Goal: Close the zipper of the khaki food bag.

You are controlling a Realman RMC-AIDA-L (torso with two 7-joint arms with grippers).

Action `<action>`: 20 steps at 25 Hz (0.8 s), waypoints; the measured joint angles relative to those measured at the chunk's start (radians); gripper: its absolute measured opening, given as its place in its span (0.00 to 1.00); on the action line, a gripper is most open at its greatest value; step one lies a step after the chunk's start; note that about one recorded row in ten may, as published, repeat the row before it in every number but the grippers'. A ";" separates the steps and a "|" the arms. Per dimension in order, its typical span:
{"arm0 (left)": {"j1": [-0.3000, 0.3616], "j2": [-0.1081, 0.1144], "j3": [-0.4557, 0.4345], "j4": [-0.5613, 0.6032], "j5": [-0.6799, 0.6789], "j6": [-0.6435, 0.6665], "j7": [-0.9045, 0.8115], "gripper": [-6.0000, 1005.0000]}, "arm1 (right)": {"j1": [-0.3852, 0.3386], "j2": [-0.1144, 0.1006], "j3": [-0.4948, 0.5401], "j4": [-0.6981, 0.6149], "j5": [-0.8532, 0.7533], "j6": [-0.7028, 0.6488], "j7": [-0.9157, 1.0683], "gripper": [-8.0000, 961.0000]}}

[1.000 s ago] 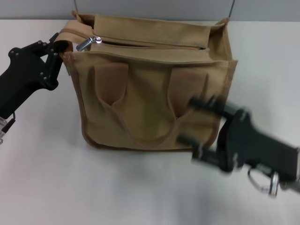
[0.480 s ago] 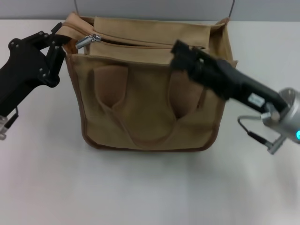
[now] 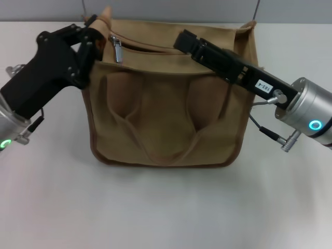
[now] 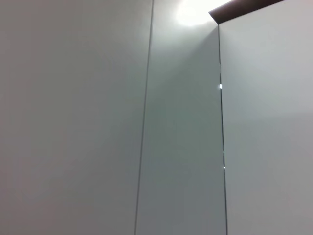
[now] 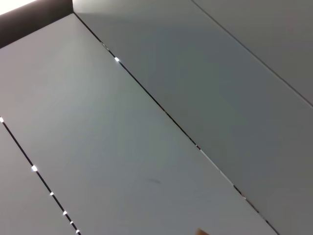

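Observation:
The khaki food bag (image 3: 166, 109) stands upright in the middle of the head view, handles hanging down its front. Its zipper (image 3: 155, 51) runs along the top and shows a dark open gap. The silver pull tab (image 3: 117, 50) hangs at the left end. My left gripper (image 3: 92, 37) is at the bag's top left corner, shut on the fabric there, which sticks up behind it. My right gripper (image 3: 182, 38) reaches over the top of the bag from the right, its tip just above the zipper line near the middle. Both wrist views show mostly grey wall panels.
The bag stands on a white table (image 3: 166, 207) with a grey wall behind it. The right arm's silver wrist (image 3: 311, 116) and its cables hang beside the bag's right side.
The right arm swung up from the bag's front to over its top. The left gripper moved right and up with the bag's corner. The pull tab now hangs down.

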 joint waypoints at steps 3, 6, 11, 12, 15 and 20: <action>-0.015 -0.001 0.010 -0.005 0.000 -0.007 0.000 0.04 | 0.030 0.000 -0.013 0.003 -0.005 0.022 0.009 0.76; -0.021 -0.001 0.011 -0.006 0.000 -0.009 -0.001 0.04 | 0.053 0.000 -0.018 0.003 -0.007 0.045 0.050 0.76; -0.034 -0.002 0.011 -0.007 -0.002 -0.011 -0.015 0.04 | 0.079 0.000 -0.030 0.002 -0.016 0.081 0.179 0.76; -0.034 -0.002 0.011 -0.007 -0.002 -0.011 -0.015 0.04 | 0.079 0.000 -0.030 0.002 -0.016 0.081 0.179 0.76; -0.042 -0.002 0.011 -0.007 -0.001 -0.011 -0.017 0.04 | 0.103 0.000 -0.060 -0.003 -0.023 0.114 0.236 0.76; -0.054 -0.002 0.014 -0.007 0.000 -0.011 -0.017 0.04 | 0.123 0.000 -0.069 -0.003 -0.021 0.164 0.225 0.76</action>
